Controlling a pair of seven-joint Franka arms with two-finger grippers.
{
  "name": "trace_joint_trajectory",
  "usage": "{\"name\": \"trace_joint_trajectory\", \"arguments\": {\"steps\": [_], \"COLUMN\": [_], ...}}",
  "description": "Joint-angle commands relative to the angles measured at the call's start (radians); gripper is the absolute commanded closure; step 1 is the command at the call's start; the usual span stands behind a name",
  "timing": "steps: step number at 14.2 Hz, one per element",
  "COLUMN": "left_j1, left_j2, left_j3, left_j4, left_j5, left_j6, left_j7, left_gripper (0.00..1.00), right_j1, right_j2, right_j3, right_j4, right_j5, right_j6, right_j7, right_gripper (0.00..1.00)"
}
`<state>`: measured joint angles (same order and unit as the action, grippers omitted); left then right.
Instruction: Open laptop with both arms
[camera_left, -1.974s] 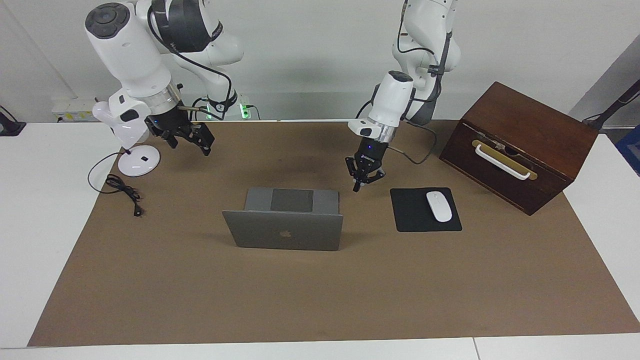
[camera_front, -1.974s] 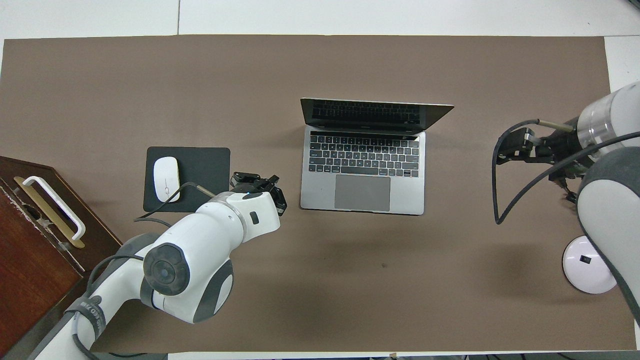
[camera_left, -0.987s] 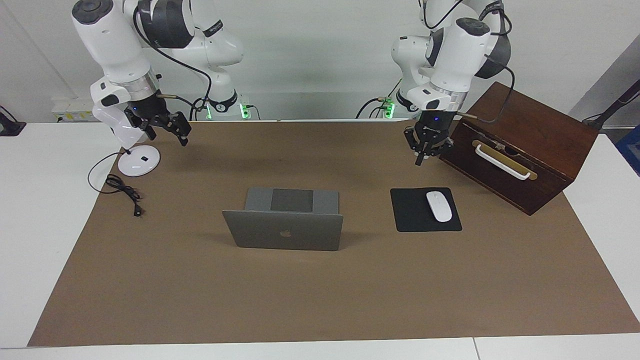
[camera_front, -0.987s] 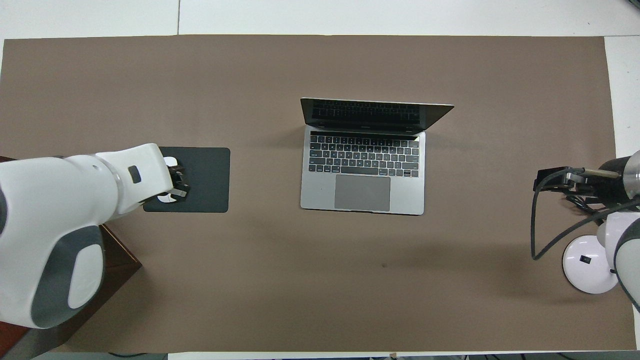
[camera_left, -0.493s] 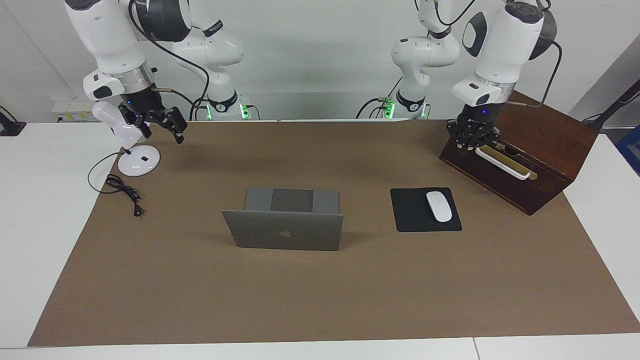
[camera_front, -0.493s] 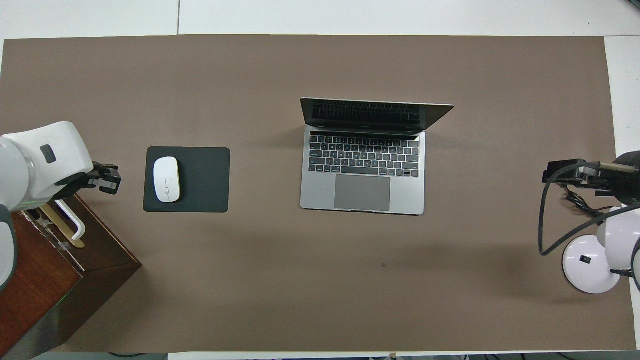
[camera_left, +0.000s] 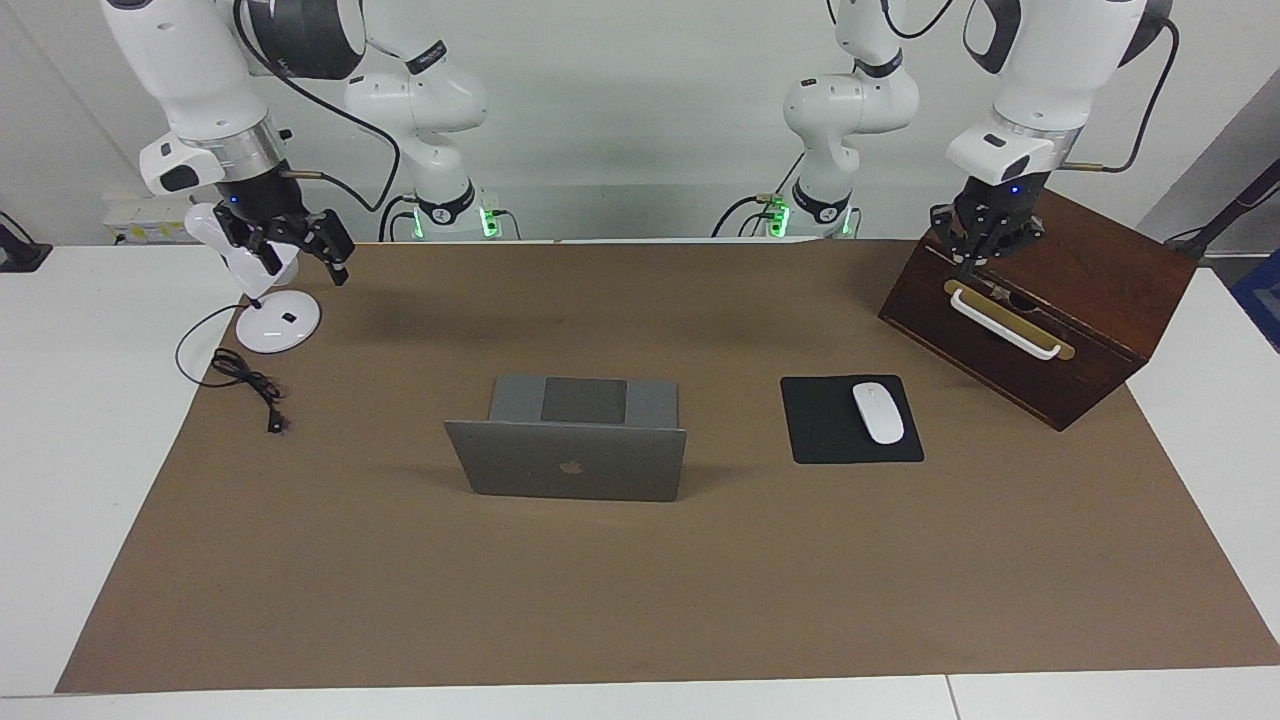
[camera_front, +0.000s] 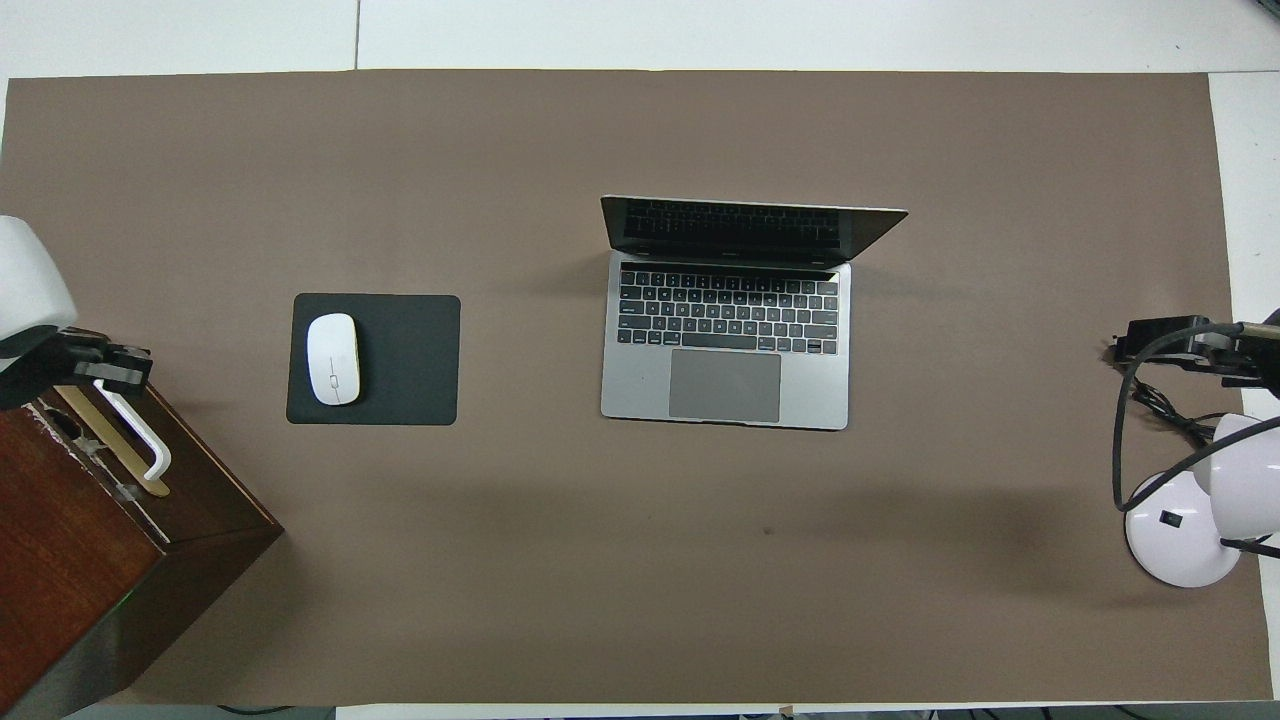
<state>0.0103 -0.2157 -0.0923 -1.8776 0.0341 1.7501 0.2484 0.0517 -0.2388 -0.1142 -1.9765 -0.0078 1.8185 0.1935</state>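
Since the earlier frames both arms have drawn back from the table's middle toward their own ends; laptop unmoved. Left gripper (camera_left: 968, 262), fingertips pinched together and holding nothing, hangs over the wooden box (camera_left: 1090, 262), just above its white handle (camera_left: 1003, 322); overhead view shows it at the box's top edge. Right gripper (camera_left: 300, 245), fingers spread, empty, hangs beside the white lamp (camera_left: 262, 300) at the right arm's end of the mat. Laptop (camera_left: 572, 440) sits mid-mat w/ lid raised past upright, keyboard and trackpad exposed toward the robots; task reads as done. Mouse (camera_left: 878, 412) rests on the mouse pad (camera_left: 830, 425) between laptop and box, toward the left arm's end. Risks, judged: left gripper dropping further could snag the handle or knock the box; right gripper's swing could clip the lamp or catch the loose cable (camera_left: 245, 380); any return pass low over the mat could tip the lid shut.
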Motion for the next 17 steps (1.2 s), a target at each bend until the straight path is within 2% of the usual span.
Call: {"name": "trace_joint_trajectory", "arguments": {"steps": [1, 3, 4, 5, 6, 9, 12, 17], "left_j1": [0.025, 0.023, 0.023, 0.023, 0.023, 0.051, 0.050, 0.054], "left_j2": [0.036, 0.036, 0.035, 0.035, 0.035, 0.033, 0.038, 0.041], "left_j3": [-0.011, -0.011, -0.011, -0.011, -0.011, -0.010, -0.012, -0.011], "left_j4": [0.077, 0.086, 0.084, 0.083, 0.081, 0.081, 0.081, 0.090], "left_j5": [0.007, -0.014, -0.017, -0.017, -0.017, -0.019, -0.017, -0.046], "left_j6": [-0.075, -0.089, -0.087, -0.083, -0.078, -0.073, -0.043, -0.061], "left_j7": [-0.044, -0.127, -0.136, -0.141, -0.149, -0.150, -0.184, -0.244], "left_gripper": [1.00, 1.00, 0.88, 0.47, 0.00, 0.00, 0.00, 0.00], "right_j1": [-0.016, -0.018, -0.019, -0.021, -0.021, -0.016, -0.016, -0.021], "right_j2": [0.007, 0.015, 0.015, 0.015, 0.015, 0.015, 0.015, 0.015], "right_j3": [0.007, 0.007, 0.005, 0.005, 0.005, 0.005, 0.004, 0.004], "right_j4": [0.018, 0.030, 0.033, 0.035, 0.035, 0.036, 0.036, 0.036], "right_j5": [-0.006, -0.004, -0.004, -0.003, -0.003, -0.014, -0.023, -0.038], "right_j6": [-0.016, -0.033, -0.036, -0.042, -0.041, -0.042, -0.038, -0.036], "right_j7": [-0.023, -0.023, -0.023, -0.023, -0.023, -0.032, -0.143, -0.204], "right_gripper": [0.00, 0.00, 0.00, 0.00, 0.00, 0.00, 0.00, 0.00]}}
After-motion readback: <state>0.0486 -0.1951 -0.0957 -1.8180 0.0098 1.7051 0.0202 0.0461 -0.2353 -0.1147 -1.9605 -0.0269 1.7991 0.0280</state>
